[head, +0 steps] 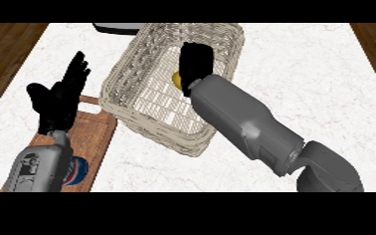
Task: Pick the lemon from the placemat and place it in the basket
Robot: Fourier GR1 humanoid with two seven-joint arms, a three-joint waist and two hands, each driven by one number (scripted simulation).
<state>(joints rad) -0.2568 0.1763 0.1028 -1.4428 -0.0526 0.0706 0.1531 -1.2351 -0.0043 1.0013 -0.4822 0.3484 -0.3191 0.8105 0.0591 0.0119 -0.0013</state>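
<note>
Lemon point(176, 78), small, yellow and round, shows only as a sliver at the left edge of the robot's black right hand point(196, 64), which is lowered into the pale woven wicker basket point(121, 74); the hand's back faces upward and covers most of the fruit, so whether the fingers are curled round it or straightened beside it cannot be told. The lemon sits inside the basket, over its slatted floor and near the middle, and whether it touches that floor is also unclear. The right hand's grey forearm point(242, 119) crosses the basket's near rim and runs off toward the lower right. The basket itself lies tilted in the view on the white marbled counter point(308, 79). Left of the basket, the black left hand point(58, 97) rests with its fingers straight and spread, pointing upward, holding nothing. Under that hand, just beside the basket's left corner, lies a brown wooden placemat point(99, 129). Behind the basket, a dark-rimmed grey object point(114, 28) is partly visible.
</note>
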